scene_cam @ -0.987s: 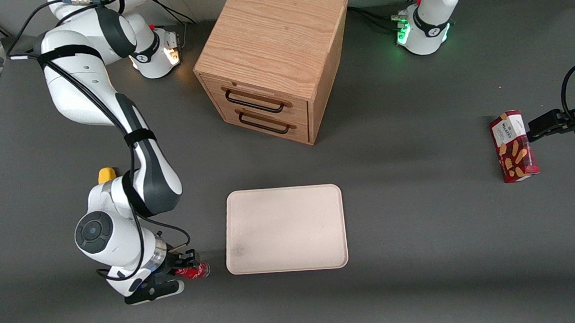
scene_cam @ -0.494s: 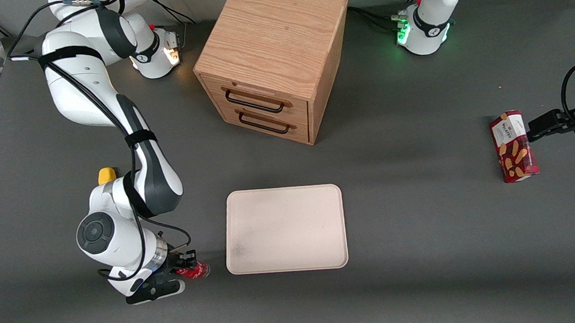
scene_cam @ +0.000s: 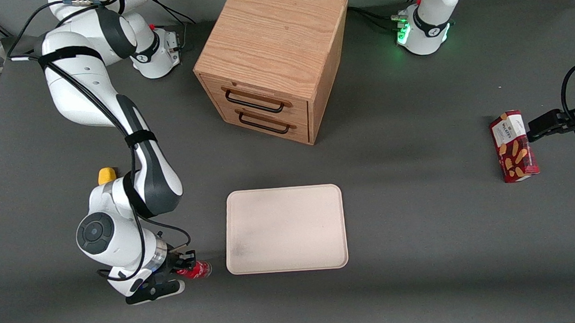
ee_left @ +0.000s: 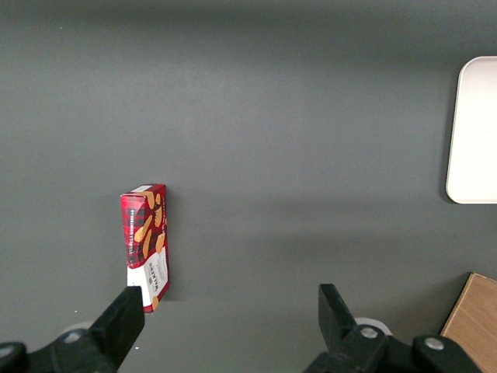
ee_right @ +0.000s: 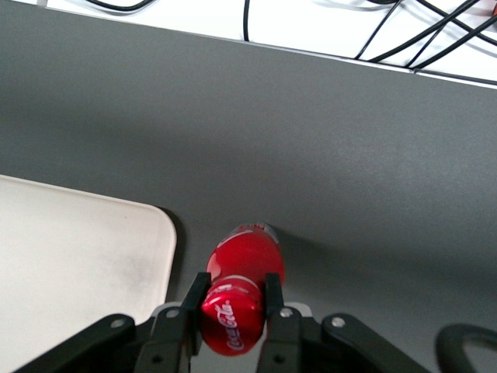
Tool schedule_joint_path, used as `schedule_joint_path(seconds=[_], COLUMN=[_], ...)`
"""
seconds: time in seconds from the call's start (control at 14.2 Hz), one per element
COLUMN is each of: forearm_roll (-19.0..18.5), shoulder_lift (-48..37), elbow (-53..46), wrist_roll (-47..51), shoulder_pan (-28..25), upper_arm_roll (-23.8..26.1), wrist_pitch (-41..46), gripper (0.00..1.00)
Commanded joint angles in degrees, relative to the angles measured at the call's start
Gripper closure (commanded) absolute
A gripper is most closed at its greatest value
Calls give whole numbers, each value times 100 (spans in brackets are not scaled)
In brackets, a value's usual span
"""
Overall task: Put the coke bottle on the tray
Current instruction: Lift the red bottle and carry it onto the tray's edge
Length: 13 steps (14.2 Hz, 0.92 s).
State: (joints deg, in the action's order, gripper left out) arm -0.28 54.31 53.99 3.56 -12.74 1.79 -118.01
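While the gripper [ee_right: 233, 299] stays clamped on the coke bottle [scene_cam: 197, 270] low over the table [scene_cam: 421, 233], the bottle is still close to the tray [scene_cam: 285, 229], just beside its corner.

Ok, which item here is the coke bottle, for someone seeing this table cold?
Start at the flat pale beige-pink rectangular tray nearer the front camera than the wooden drawer cabinet. Beside the tray's near corner, toward the working arm's end, the gripper is shut on the tiny coke bottle. Its red colour distinguishes it.
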Motion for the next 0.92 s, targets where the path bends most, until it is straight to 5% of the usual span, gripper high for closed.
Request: schedule_joint_path(seconds=[0.0, 0.85], forearm_roll=[37, 64], shoulder_lift=[-69, -1501], elbow=[-11, -90], wrist_roll=[-198, -339], shoulder_pan=[-1, 8], upper_arm_roll=[5, 32], wrist_pitch=[-12, 1447], gripper=[100, 100])
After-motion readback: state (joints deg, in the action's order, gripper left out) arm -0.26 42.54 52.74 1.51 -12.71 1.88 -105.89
